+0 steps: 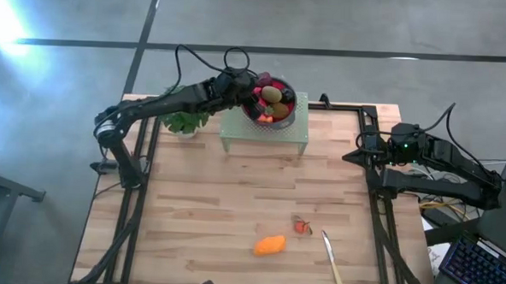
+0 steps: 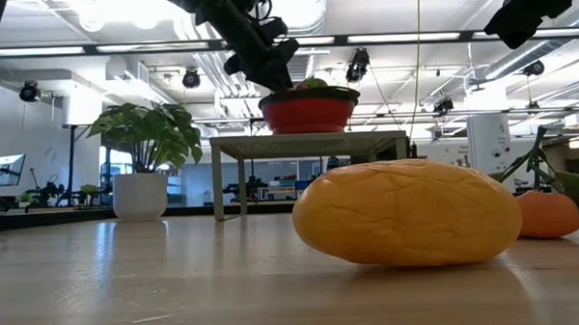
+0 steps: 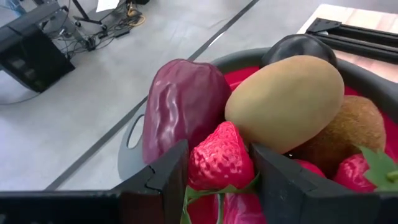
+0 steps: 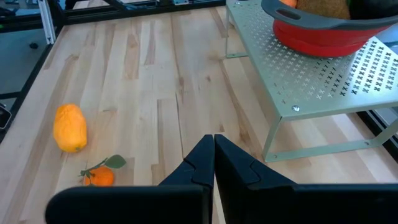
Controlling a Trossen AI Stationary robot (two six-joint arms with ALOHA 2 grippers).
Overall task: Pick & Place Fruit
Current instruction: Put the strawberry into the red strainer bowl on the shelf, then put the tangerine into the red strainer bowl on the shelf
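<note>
A red bowl with a grey rim [image 1: 290,108] stands on a pale green perforated stand [image 1: 264,138] at the table's far edge. It holds mixed fruit: a maroon piece [image 3: 183,99], a tan oval [image 3: 286,102], a brown kiwi [image 3: 351,127] and a dark plum [image 3: 298,45]. My left gripper [image 3: 221,186] hangs over the bowl's left side, shut on a red strawberry [image 3: 219,155]. An orange oval [image 1: 270,245] and a small orange berry with a leaf [image 1: 301,226] lie on the near table. My right gripper [image 4: 214,155] waits shut at the table's right side. My left gripper pinches the strawberry's two sides [image 3: 198,163] between its two fingers, its green leaves toward the gripper. The fingers slant down toward the bowl from the table's left. The strawberry sits among the bowl's fruit, next to the maroon piece and the tan oval; whether it rests on them, I cannot tell.
A leafy potted plant [image 1: 185,120] stands left of the stand, under my left arm. A slim pale utensil [image 1: 333,264] lies near the front edge, right of the orange oval. Bare wood stretches between the stand and the near fruit.
</note>
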